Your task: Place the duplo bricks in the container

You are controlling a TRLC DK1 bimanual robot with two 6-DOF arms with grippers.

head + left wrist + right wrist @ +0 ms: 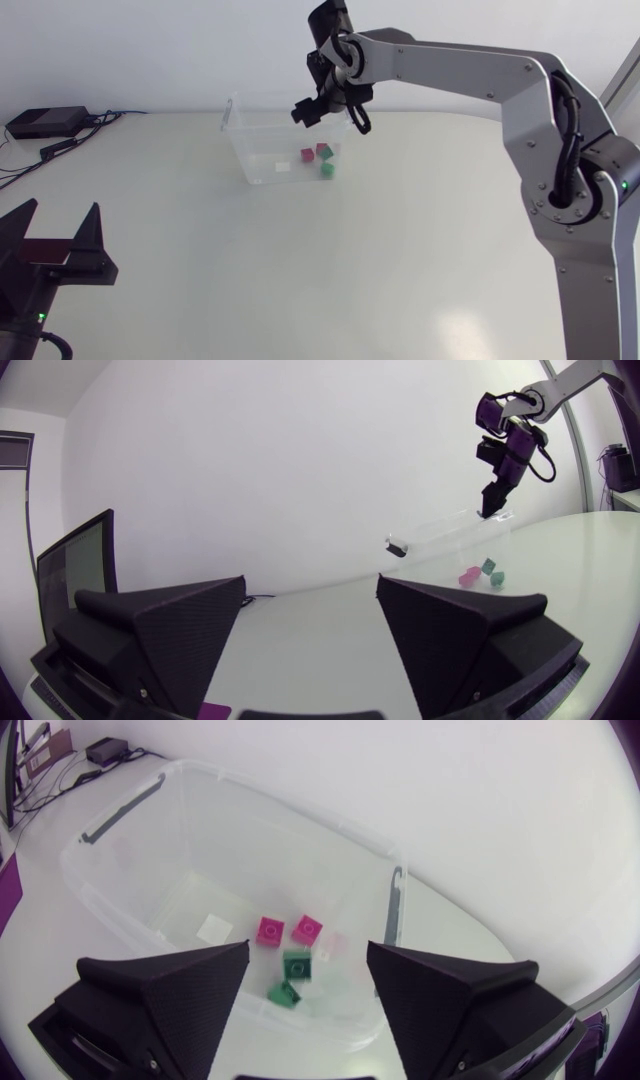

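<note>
Duplo bricks (270,930) lay on the floor of the clear container (250,165), two pink and two green in a loose cluster close to one end wall. From the head view I could separate all four of them through the plastic. A white patch (213,928) on the container's floor beside them was too faint for me to identify, and so was a pale shape touching one pink brick. My right gripper (332,116) hung above the container near its far rim, over the bricks. Its fingers were spread apart and grasped nothing. My left gripper (58,226) sat low at the near left corner of the counter (400,260), partly cut off by the head view's edge. Its fingers were released too, with a dark-red patch (45,248) at their base that I could not make out. The container stood toward the counter's far edge, well apart from the left gripper, with broad room on its near and right sides. A black box (45,122) with cables (70,142) lay at the far left corner, well apart from the container.
</note>
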